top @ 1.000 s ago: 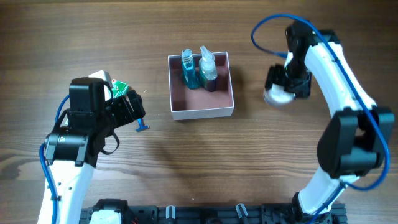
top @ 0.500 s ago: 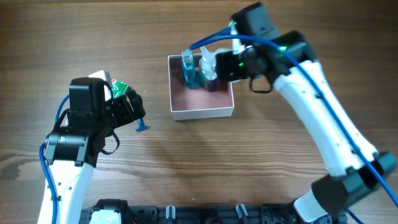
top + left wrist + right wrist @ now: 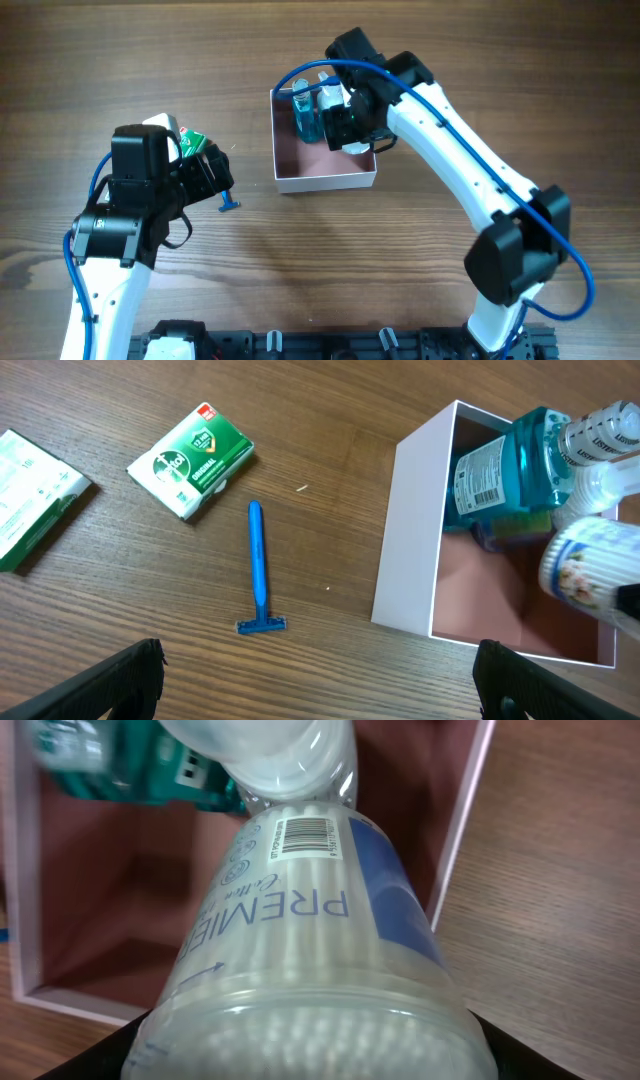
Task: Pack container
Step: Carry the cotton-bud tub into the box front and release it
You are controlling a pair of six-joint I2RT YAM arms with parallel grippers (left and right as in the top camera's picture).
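Overhead, the container (image 3: 308,160) sits at mid-table, white walls around a dusty pink floor, with a blue mouthwash bottle (image 3: 303,115) standing in its far left corner. A second, paler bottle (image 3: 270,750) stands just beside the mouthwash.

The right gripper (image 3: 345,122) hangs over the box's far right part, clamped on a clear jar of cotton swabs (image 3: 310,950) (the label reads "PREMIE" next to a barcode). Its fingers barely show at the bottom corners of the right wrist view, so the grip is judged from the jar filling the space between them. Whether the jar touches the pink floor I cannot tell.

Well to the left, the left gripper (image 3: 318,660) hovers with its fingers spread wide and nothing between them. On the wood near it lie a blue razor (image 3: 258,565), a green box (image 3: 190,460) and, further left, a pale green-and-white pack (image 3: 30,495), all apart from the container.
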